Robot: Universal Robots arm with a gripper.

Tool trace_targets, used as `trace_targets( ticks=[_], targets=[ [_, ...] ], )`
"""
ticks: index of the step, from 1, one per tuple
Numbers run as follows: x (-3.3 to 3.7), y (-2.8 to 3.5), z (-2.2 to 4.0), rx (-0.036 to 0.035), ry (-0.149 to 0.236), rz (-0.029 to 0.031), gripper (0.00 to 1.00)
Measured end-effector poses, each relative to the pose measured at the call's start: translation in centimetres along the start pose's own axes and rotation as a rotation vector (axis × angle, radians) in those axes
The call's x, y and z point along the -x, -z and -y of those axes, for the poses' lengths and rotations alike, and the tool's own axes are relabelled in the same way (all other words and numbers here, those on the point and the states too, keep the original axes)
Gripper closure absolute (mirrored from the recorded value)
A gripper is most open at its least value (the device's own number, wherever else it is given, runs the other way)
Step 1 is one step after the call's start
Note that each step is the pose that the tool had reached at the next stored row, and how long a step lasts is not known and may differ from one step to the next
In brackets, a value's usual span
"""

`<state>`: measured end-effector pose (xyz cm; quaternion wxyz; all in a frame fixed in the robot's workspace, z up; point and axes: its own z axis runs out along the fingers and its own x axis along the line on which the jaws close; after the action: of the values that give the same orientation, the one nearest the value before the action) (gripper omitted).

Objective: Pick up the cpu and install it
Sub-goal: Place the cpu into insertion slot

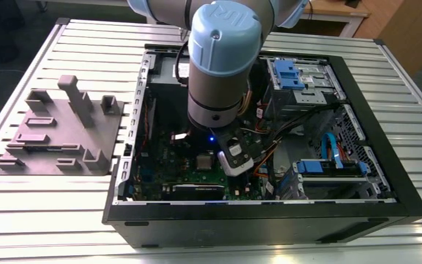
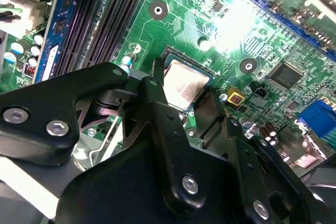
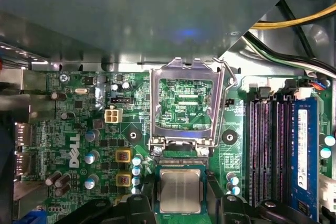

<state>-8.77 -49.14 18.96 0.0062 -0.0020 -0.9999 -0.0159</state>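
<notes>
hand (image 2: 184, 106) fingers flank the cpu (image 2: 184, 83) on the motherboard (image 2: 273, 45).

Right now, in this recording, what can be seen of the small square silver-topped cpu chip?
The small flat square cpu with a dull silver-grey metal top and a thin dark rim lies level in the socket on the green motherboard, between the two black gripper fingers, which stand either side of it in both wrist views. Whether they touch it is unclear. The silver hinged socket frame stands flipped open beside it. The exterior view shows the chip deep inside the open black computer case.

Even room light; glare on motherboard (image 2: 236, 19), near fingers (image 2: 157, 114) blurred.
</notes>
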Motion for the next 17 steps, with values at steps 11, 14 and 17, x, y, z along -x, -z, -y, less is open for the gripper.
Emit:
trace_targets(
  ticks=[11,14,17],
  targets=[
    [-0.03,-0.23,-0.23,-0.0001,-0.001,-0.0001,0.53],
    [-0.02,-0.29,-0.24,0.0000,-0.001,-0.0001,0.53],
    [0.01,-0.32,-0.23,0.0000,-0.001,-0.0001,0.53]
  ],
)
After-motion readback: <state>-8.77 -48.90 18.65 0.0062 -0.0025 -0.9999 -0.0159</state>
